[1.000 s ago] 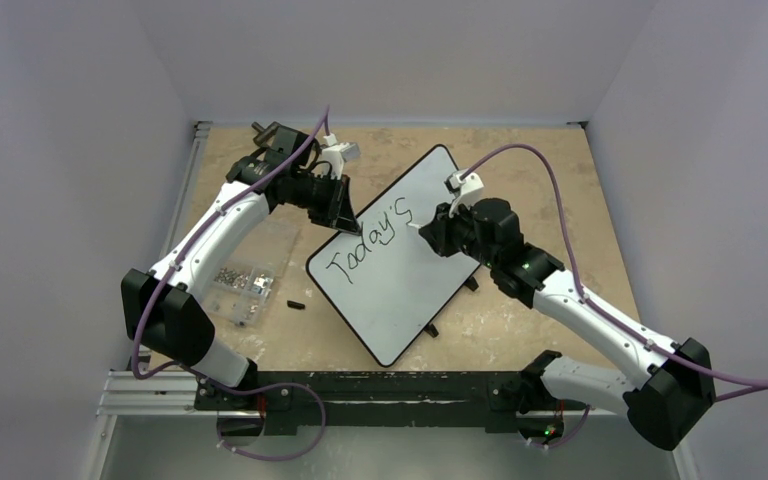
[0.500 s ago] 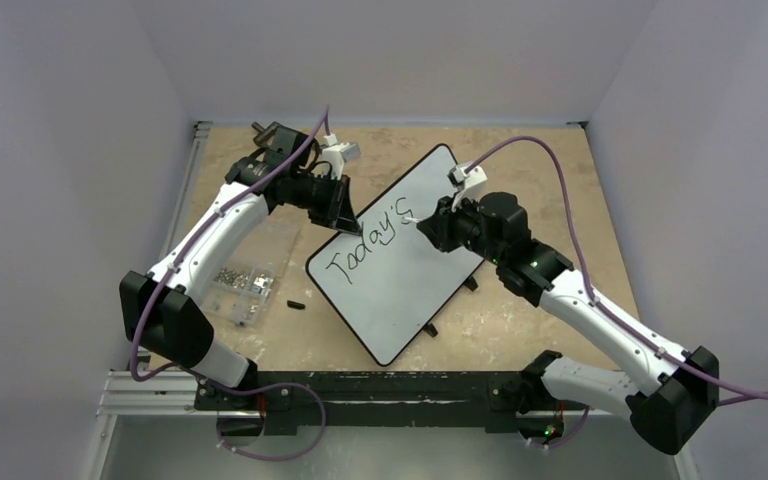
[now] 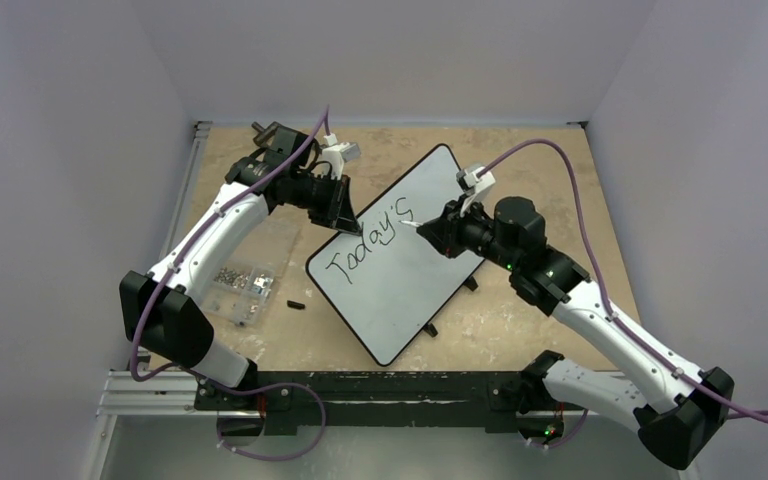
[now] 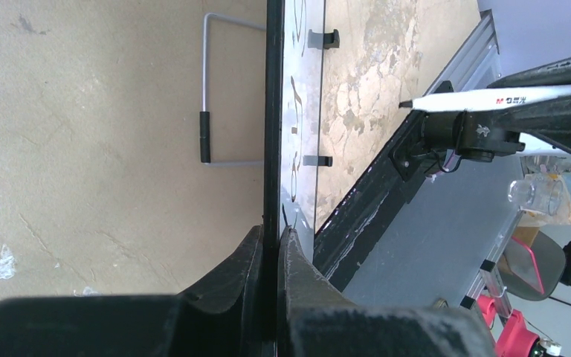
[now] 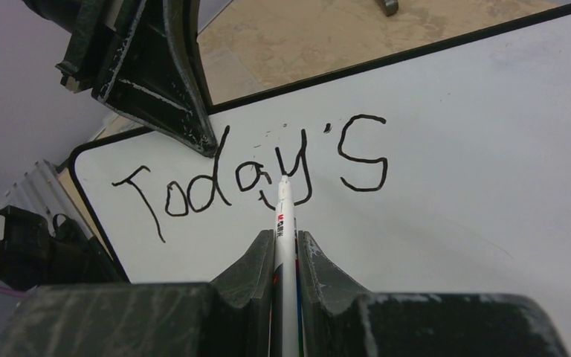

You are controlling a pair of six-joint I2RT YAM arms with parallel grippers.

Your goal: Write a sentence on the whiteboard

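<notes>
Your whiteboard (image 3: 410,285) stands tilted on the table (image 3: 520,170). It is light, stiff and slick. Your left end effector (image 3: 344,222) pinches its thin rim, the safest hold. Your right end effector (image 3: 428,230) grasps the marker (image 5: 284,212), tip just off the sentence (image 3: 370,240); press lightly.

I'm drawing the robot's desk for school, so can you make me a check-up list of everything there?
Surface: worn tan tabletop, scuffed with pale patches.
Job's things: black-rimmed white rectangular whiteboard, angled across the table; black handwritten lettering reads "Today's"; slim white marker pen, tip off the board.
Clutter: clear plastic box of screws and a small black piece, left of the board.
Grippers: left gripper shut on the board's edge; right gripper shut on the marker.
Cables: purple cables looping along both arms.
Surroundings: plain pale walls on three sides; black rail at the near edge.
</notes>
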